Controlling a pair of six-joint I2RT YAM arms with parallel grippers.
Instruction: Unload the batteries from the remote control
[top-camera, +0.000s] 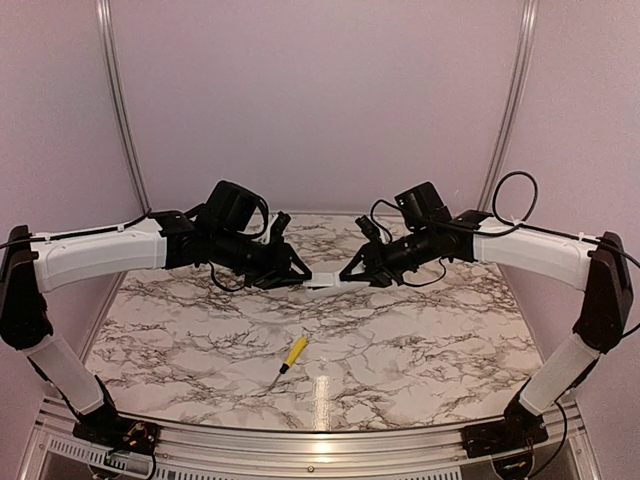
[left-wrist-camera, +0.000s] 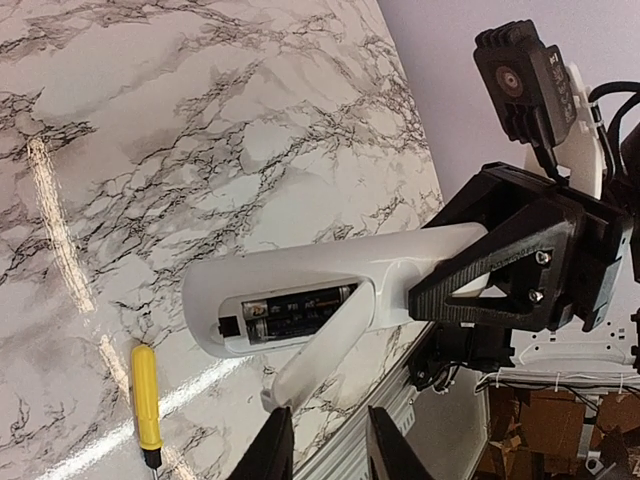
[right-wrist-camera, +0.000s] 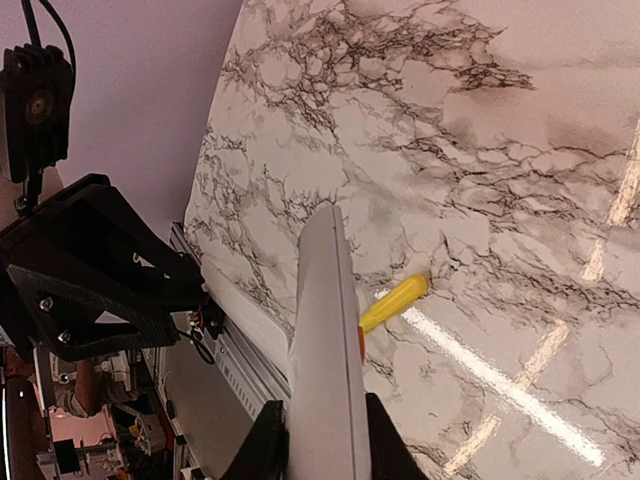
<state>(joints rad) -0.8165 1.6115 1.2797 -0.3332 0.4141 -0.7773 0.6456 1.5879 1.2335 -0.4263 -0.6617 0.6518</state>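
Note:
The remote control is a slim white bar held in the air over the table's middle. My right gripper is shut on one end of it. In the left wrist view its compartment faces the camera, with the dark batteries lying side by side inside. A narrow white cover piece slants down from the compartment's edge. Its free end rests at one fingertip of my left gripper. That gripper's fingers stand apart with nothing between them. In the right wrist view the remote control is seen edge-on.
A yellow-handled screwdriver lies on the marble table, below the held remote and toward the near edge. The table's metal front rail runs along the bottom. Purple walls close in the back and sides.

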